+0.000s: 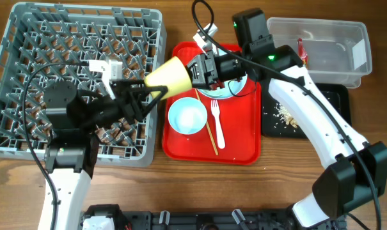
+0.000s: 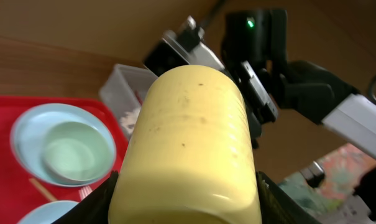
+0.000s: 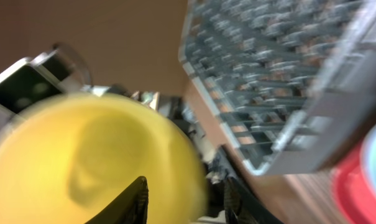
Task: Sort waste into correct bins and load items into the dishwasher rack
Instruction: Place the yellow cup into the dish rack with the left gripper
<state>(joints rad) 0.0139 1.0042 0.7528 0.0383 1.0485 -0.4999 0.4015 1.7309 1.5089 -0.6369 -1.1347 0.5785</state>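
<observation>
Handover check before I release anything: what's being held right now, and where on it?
The yellow cup, between both grippers: the right gripper is opening around its rim wall, and the left gripper clamps its sides near the base.

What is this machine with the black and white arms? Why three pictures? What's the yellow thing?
It is a robot with two arms at a table. One picture looks down from above; the other two come from a camera on each wrist. Both arms meet at a yellow cup in the air: the right tool is opening around its rim, and the left tool sits around its other end. By the left arm stands a grey dishwasher rack. The red tray holds a pale bowl, a white fork and a chopstick. By the right arm are a clear tub and a black tray with crumbs.
</observation>
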